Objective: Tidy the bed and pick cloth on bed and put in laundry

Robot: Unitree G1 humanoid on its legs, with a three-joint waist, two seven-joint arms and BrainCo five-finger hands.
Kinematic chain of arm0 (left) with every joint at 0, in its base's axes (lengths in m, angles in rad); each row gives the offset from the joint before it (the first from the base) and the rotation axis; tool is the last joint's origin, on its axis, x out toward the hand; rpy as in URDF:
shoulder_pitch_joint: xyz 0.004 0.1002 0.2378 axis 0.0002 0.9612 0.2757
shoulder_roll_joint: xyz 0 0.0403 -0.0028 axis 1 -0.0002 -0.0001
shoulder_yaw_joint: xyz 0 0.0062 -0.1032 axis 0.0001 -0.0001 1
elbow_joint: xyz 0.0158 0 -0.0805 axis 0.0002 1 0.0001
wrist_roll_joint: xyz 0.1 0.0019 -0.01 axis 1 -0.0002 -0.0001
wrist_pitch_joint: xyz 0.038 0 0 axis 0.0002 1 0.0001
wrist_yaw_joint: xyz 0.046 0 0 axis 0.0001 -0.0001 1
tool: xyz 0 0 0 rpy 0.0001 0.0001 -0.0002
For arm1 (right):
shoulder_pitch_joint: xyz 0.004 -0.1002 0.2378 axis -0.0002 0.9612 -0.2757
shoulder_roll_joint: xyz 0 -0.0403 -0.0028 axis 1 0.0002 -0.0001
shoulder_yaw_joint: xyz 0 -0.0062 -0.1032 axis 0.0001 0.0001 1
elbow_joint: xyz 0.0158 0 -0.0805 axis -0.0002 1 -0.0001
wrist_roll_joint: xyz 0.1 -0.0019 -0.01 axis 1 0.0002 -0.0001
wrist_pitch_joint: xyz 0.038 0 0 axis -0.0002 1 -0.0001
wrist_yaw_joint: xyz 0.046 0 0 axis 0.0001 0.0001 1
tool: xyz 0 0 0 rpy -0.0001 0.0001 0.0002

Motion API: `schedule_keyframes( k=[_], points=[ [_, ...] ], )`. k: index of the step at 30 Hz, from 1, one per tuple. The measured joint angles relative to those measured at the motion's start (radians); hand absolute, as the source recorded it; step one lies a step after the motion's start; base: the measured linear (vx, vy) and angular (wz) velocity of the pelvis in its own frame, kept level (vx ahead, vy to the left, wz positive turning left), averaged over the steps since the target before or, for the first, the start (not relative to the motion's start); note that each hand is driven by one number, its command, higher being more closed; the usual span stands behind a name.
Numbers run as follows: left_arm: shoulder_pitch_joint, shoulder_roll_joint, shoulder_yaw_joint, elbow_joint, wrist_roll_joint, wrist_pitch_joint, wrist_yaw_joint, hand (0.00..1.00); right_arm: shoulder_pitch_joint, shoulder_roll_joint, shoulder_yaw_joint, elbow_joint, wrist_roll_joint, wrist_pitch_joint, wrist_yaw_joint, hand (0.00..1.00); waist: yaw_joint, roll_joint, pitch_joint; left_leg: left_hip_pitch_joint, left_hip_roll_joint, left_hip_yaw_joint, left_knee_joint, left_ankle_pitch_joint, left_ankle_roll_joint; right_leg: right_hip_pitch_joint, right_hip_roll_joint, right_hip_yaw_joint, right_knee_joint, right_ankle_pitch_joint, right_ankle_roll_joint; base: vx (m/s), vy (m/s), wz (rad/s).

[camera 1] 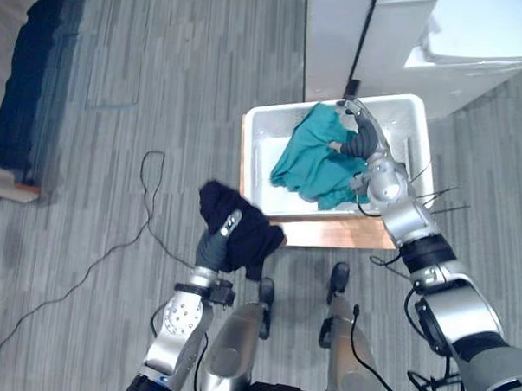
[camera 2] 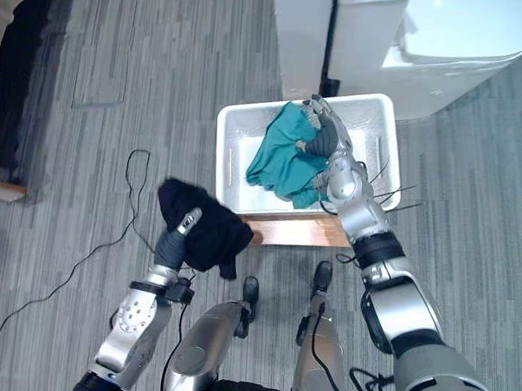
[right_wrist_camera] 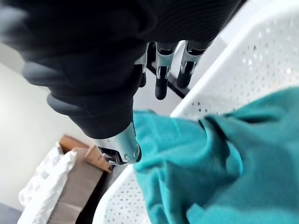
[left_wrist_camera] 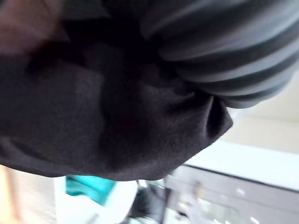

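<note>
Two cloths show: a black cloth (camera 1: 242,234) is bunched over the left hand (camera 1: 212,247), up off the floor (camera 1: 115,154) just beside the basket's (camera 1: 264,126) front left corner. It wraps the hand, which is closed on it. A teal cloth (camera 1: 310,159) lies heaped in the basket under the right hand (camera 1: 359,135), whose fingers (right_wrist_camera: 161,79) hang loose and straight, the thumb touching the fabric
</note>
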Motion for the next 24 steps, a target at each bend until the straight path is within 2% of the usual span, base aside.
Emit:
schedule_keyframes(
  k=[3, 5, 7, 8, 10, 13, 15, 16, 17, 18, 19, 21, 24],
  points=[
    [-0.018, 0.005, 0.045, -0.086, -0.037, 0.015, -0.026, 1.0, 0.192, 0.028, -0.024, -0.058, 0.003, 0.06, -0.012, 0.0, -0.003, -0.027, -0.077, 0.076, 0.018, 0.032, -0.032, -0.009, -0.004, 0.046, 0.015, 0.022, 0.0, -0.011, 0.001, 0.06, 0.025, -0.29],
    [-0.045, 0.006, 0.075, -0.112, -0.053, 0.024, -0.038, 1.0, 0.267, 0.037, -0.071, -0.083, 0.003, 0.075, -0.01, 0.0, -0.005, -0.041, -0.121, 0.096, 0.022, 0.052, -0.045, -0.009, -0.005, 0.049, 0.02, 0.04, 0.0, -0.013, -0.001, 0.04, 0.019, -0.29],
    [-0.084, 0.01, 0.096, -0.115, -0.047, 0.044, -0.035, 1.0, 0.313, 0.038, -0.101, -0.107, 0.004, 0.076, -0.007, 0.0, -0.015, -0.047, -0.13, 0.133, 0.025, 0.07, -0.055, -0.011, -0.007, 0.073, 0.024, 0.057, 0.0, -0.013, 0.0, 0.0, 0.023, -0.3],
    [-0.101, 0.025, 0.108, -0.113, -0.034, 0.062, -0.018, 1.0, 0.334, 0.041, -0.104, -0.11, 0.003, 0.076, -0.005, 0.0, -0.029, -0.053, -0.149, 0.15, 0.026, 0.084, -0.062, -0.011, -0.008, 0.079, 0.027, 0.071, -0.001, -0.014, 0.0, -0.05, 0.015, -0.28],
    [-0.164, 0.048, 0.111, -0.078, -0.022, 0.095, 0.02, 1.0, 0.393, 0.042, -0.117, -0.142, 0.004, 0.076, -0.001, 0.0, -0.035, -0.059, -0.181, 0.165, 0.028, 0.103, -0.067, -0.012, -0.009, 0.081, 0.031, 0.089, -0.001, -0.014, 0.001, -0.04, 0.002, -0.32],
    [-0.334, 0.09, 0.145, 0.112, 0.015, 0.142, 0.091, 1.0, 0.449, 0.046, -0.114, -0.168, 0.004, 0.074, 0.028, 0.0, -0.064, -0.07, -0.192, 0.188, 0.034, 0.141, -0.057, -0.025, -0.019, 0.089, 0.04, 0.128, -0.001, -0.021, -0.002, -0.09, -0.004, -0.37],
    [-0.477, 0.122, 0.146, 0.311, 0.036, 0.159, 0.149, 1.0, 0.452, 0.049, -0.111, -0.179, 0.014, 0.074, 0.041, 0.0, -0.086, -0.082, -0.185, 0.143, 0.052, 0.167, 0.007, -0.05, -0.021, 0.05, 0.051, 0.154, 0.015, -0.04, -0.003, -0.16, -0.033, -0.51],
    [-0.58, 0.131, 0.146, 0.455, 0.049, 0.16, 0.191, 1.0, 0.435, 0.048, -0.111, -0.179, 0.025, 0.074, 0.043, 0.0, -0.098, -0.072, -0.167, 0.091, 0.087, 0.182, 0.061, -0.071, -0.005, -0.003, 0.073, 0.158, 0.061, -0.08, -0.003, -0.21, -0.057, -0.59],
    [-0.691, 0.152, 0.145, 0.59, 0.063, 0.156, 0.235, 1.0, 0.396, 0.051, -0.11, -0.178, 0.048, 0.072, 0.043, 0.0, -0.115, -0.083, -0.103, 0.051, 0.108, 0.189, 0.129, -0.094, -0.011, -0.072, 0.082, 0.16, 0.23, -0.108, -0.028, -0.19, -0.043, -0.47],
    [-0.735, 0.158, 0.143, 0.643, 0.077, 0.155, 0.256, 1.0, 0.381, 0.05, -0.111, -0.175, 0.054, 0.071, 0.041, 0.0, -0.129, -0.096, -0.072, 0.031, 0.114, 0.189, 0.17, -0.11, -0.013, -0.095, 0.08, 0.156, 0.28, -0.136, -0.011, -0.16, -0.031, -0.31],
    [-0.782, 0.162, 0.14, 0.699, 0.087, 0.155, 0.294, 1.0, 0.354, 0.05, -0.113, -0.173, 0.069, 0.071, 0.039, 0.0, -0.15, -0.104, -0.023, -0.016, 0.137, 0.192, 0.246, -0.132, -0.022, -0.138, 0.097, 0.158, 0.336, -0.15, -0.015, -0.16, -0.011, -0.23],
    [-0.799, 0.145, 0.119, 0.707, 0.134, 0.155, 0.34, 1.0, 0.356, 0.049, -0.114, -0.193, 0.092, 0.073, 0.033, 0.0, -0.156, -0.116, 0.026, -0.096, 0.161, 0.207, 0.344, -0.157, -0.017, -0.257, 0.108, 0.17, 0.461, -0.173, -0.021, -0.18, -0.029, -0.36],
    [-0.822, 0.118, 0.094, 0.702, 0.186, 0.161, 0.383, 1.0, 0.386, 0.066, -0.106, -0.29, 0.111, 0.074, 0.032, 0.0, -0.147, -0.111, 0.058, -0.206, 0.193, 0.211, 0.462, -0.199, -0.019, -0.382, 0.122, 0.168, 0.584, -0.211, -0.026, -0.09, -0.023, -0.22]
  ],
)
